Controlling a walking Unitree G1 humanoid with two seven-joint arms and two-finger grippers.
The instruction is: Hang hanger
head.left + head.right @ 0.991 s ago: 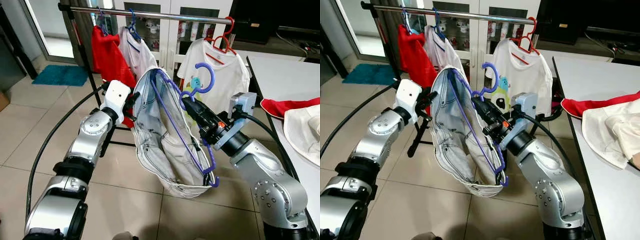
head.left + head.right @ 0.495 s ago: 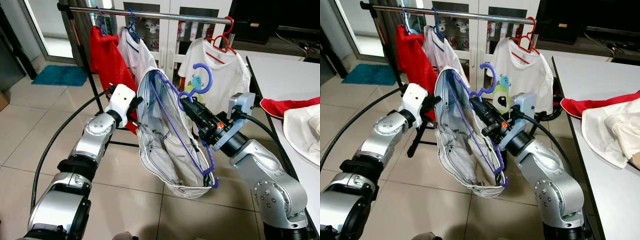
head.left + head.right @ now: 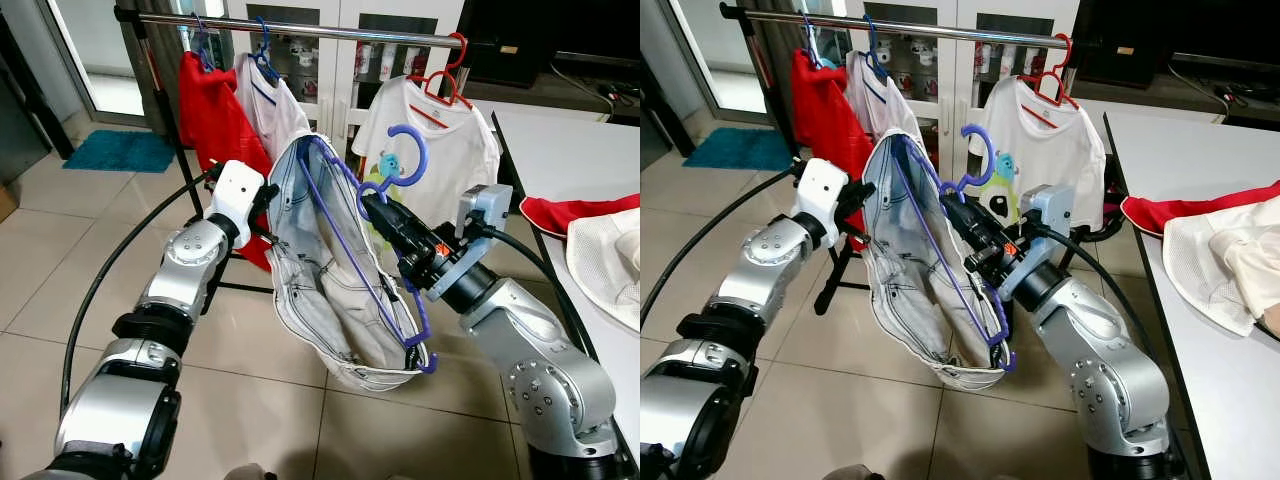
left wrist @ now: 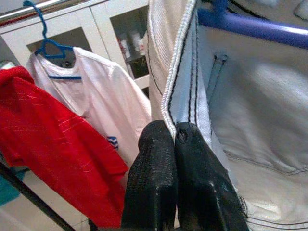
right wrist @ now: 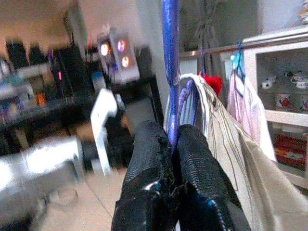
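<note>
Held at the left side, the left gripper point(image 4: 174, 139) pinches the pale garment point(image 3: 335, 290); right gripper point(image 5: 172, 139) fingers clamp the purple hanger point(image 3: 405, 165).

Hanger point(image 3: 365, 262) purple; garment on it point(image 3: 330, 290) pale grey-white with dark stitching. Rail point(image 3: 300, 28) held a red top point(image 3: 215, 110), white shirt point(image 3: 275, 105) on blue hanger, cartoon-print white tee point(image 3: 430, 150) on red. Mat point(image 3: 125, 150) teal.
</note>
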